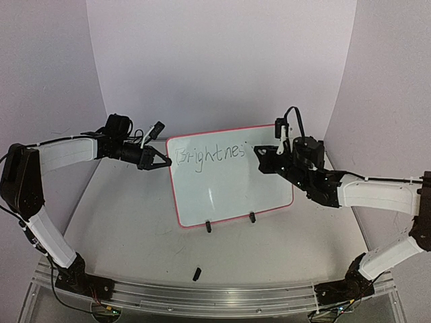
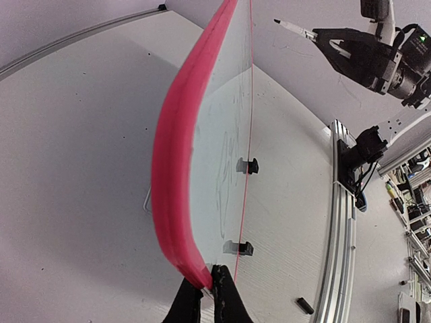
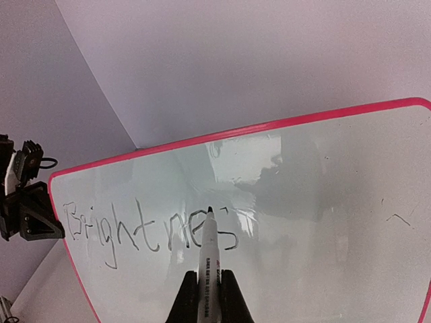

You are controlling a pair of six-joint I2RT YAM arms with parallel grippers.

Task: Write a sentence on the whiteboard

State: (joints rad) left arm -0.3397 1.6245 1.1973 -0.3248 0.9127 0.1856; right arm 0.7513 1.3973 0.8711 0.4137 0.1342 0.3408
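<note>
Right gripper (image 3: 207, 286) clamps shut on the marker (image 3: 207, 252), its tip at "Brightnes" (image 3: 145, 232) near the whiteboard's (image 3: 323, 269) top edge; left gripper (image 2: 207, 291) pinches its left edge.

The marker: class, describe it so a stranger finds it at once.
Find the red-framed whiteboard on the table. Near its top right, the right gripper clamps a slim white marker, dark tip at the last written letter. The only pen here.
</note>
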